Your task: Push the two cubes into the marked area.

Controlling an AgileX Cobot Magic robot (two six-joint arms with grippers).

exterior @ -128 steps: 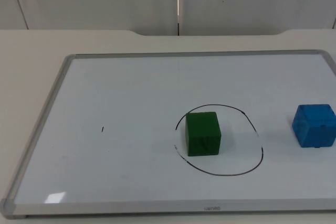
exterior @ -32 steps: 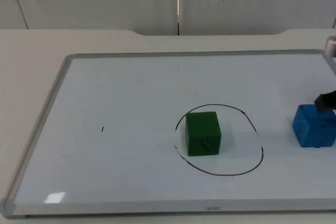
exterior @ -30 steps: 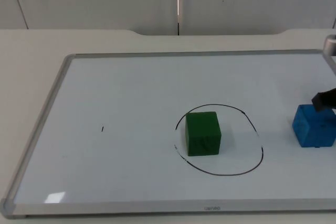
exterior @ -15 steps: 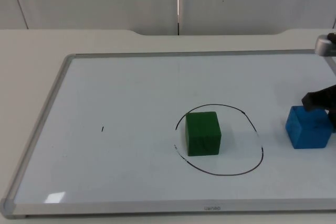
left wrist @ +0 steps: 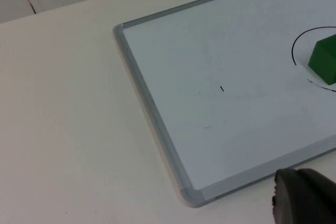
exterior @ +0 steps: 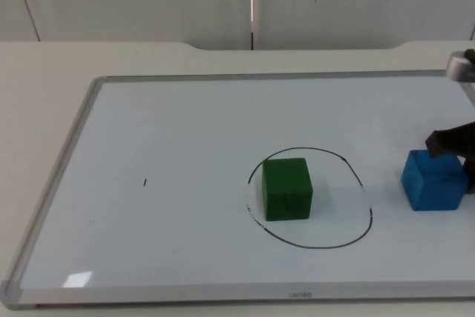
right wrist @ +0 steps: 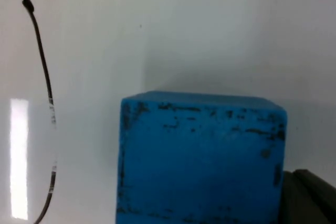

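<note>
With the green cube (exterior: 286, 188) inside the circle (exterior: 367, 206), the right gripper (exterior: 454, 143), finger state unclear, presses the blue cube (exterior: 434, 180) just outside it; next, push leftward across the line, left gripper (left wrist: 303, 201) waiting.

A big blue cube (right wrist: 202, 158) sits on the white board (right wrist: 184, 30) (its top has little dark scuff marks). A black fingertip (right wrist: 307, 198) touches its side. A thin black line (right wrist: 41, 66) curves nearby.
</note>
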